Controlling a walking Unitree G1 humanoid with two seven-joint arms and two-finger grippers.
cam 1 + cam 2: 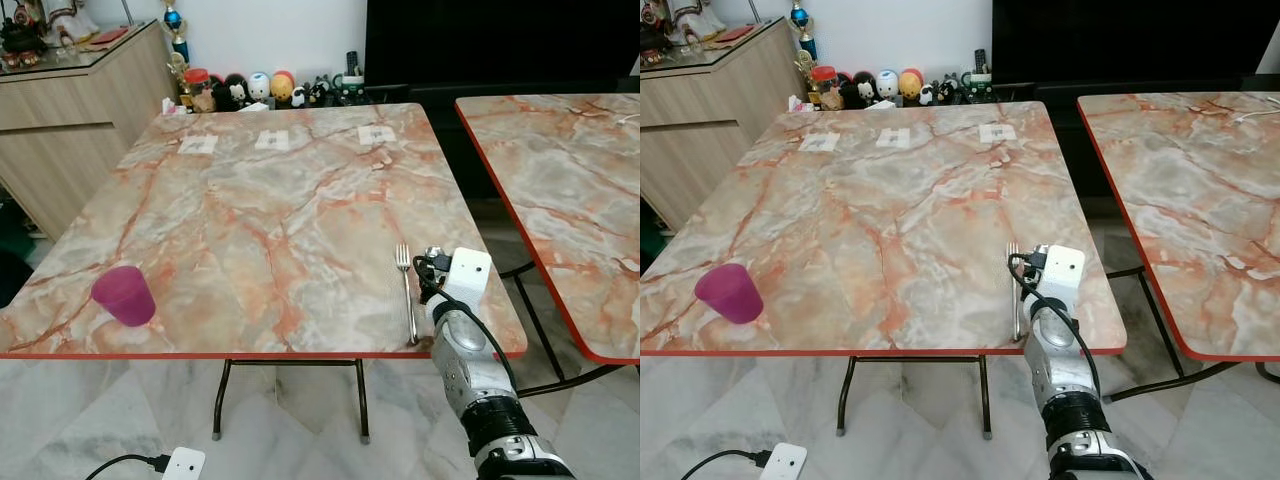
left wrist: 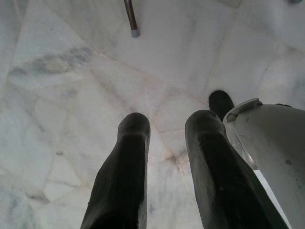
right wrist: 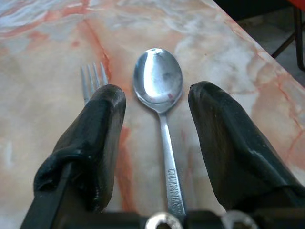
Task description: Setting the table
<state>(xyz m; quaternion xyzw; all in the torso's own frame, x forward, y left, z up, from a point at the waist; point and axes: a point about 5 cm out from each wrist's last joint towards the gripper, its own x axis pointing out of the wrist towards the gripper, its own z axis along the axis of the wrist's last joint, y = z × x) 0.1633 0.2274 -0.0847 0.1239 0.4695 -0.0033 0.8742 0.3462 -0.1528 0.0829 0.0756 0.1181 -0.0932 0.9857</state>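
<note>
A silver spoon point(image 3: 158, 81) lies flat on the marble table point(image 1: 260, 200) near its front right edge. My right gripper point(image 3: 155, 98) hovers low over it, open, one finger on each side of the handle. A silver fork point(image 1: 406, 290) lies just left of the spoon, tines pointing to the far side. A purple cup point(image 1: 124, 295) stands at the table's front left corner. My left gripper point(image 2: 167, 121) hangs open above the marble floor, with nothing between its fingers.
A second marble table point(image 1: 560, 170) stands to the right across a narrow gap. Three small paper sheets point(image 1: 272, 141) lie near the far edge, with figurines point(image 1: 260, 88) behind. A wooden cabinet point(image 1: 70, 120) is at left. A white camera mount with cable on my left arm hangs above the floor.
</note>
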